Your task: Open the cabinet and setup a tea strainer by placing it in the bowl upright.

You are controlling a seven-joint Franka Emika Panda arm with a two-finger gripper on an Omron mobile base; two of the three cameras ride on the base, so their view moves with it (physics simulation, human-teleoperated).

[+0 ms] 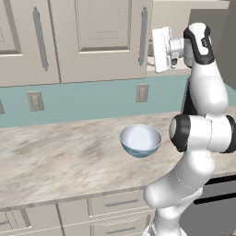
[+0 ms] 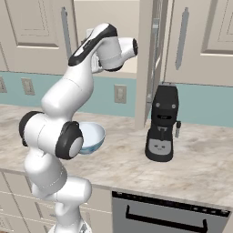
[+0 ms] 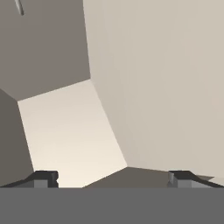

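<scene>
The cabinet keeps its left door shut, while its right door stands swung out toward me. My gripper is raised at the opening, level with the inside. In the hand view my gripper is open, its fingertips far apart with nothing between them, facing bare beige inner walls and a pale shelf. A small grey speckled patch beside the hand may be the tea strainer; I cannot tell. The bowl, white inside and pale blue outside, sits upright on the counter below; my elbow covers part of the bowl.
A black coffee machine stands on the marble counter under the open door. Wall outlets sit on the teal backsplash. Drawers run below the counter edge, with a dark appliance front at the right.
</scene>
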